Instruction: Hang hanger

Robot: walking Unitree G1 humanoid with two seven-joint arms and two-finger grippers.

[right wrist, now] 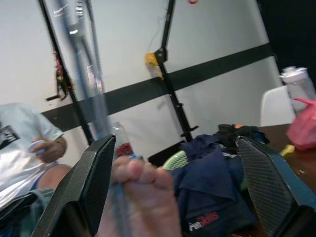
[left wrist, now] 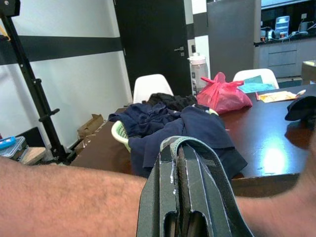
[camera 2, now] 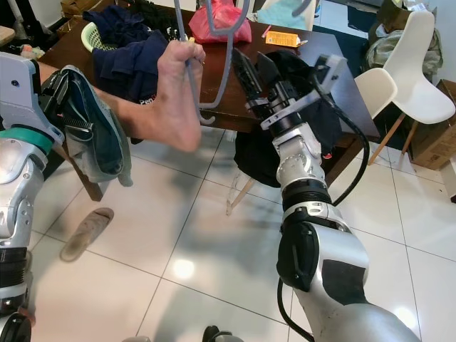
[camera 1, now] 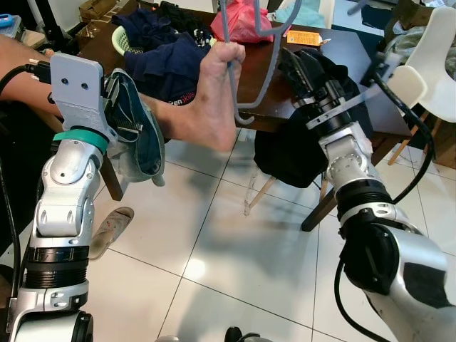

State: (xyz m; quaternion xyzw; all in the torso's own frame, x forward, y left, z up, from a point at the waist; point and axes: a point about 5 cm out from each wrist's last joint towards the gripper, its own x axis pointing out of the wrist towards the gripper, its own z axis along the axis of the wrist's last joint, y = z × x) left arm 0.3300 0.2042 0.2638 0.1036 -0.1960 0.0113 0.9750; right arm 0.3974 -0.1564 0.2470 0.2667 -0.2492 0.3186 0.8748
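While the dark wooden table (left wrist: 276,143), heaped with navy clothes (camera 1: 167,60) and a red bag (camera 1: 242,21), spreads across the background, a person's bare leg reaches in from the robot's left. Its foot (camera 1: 210,100) is raised in front of the table edge.

The right gripper (camera 2: 255,75) is lifted toward that foot. Its two fingers are spread wide, and in its wrist view they stand on either side of the toes without touching them. The left gripper (camera 1: 121,114) is held up beside the person's shin. Its fingers are pressed together, with a grey-green cloth (camera 1: 139,142) draped over them and hanging down. Whether they actually pinch that cloth I cannot tell.

The grey hanger (camera 1: 231,78) is clamped between the person's toes; its thin rods rise out of the top of the head views and one curved end hangs beside the sole.

This looks like the handover step: the hanger is being offered and is not yet taken. The next move likely calls for sliding the spread right fingers around a rod clear of the toes, then closing firmly before any lifting toward a rail.
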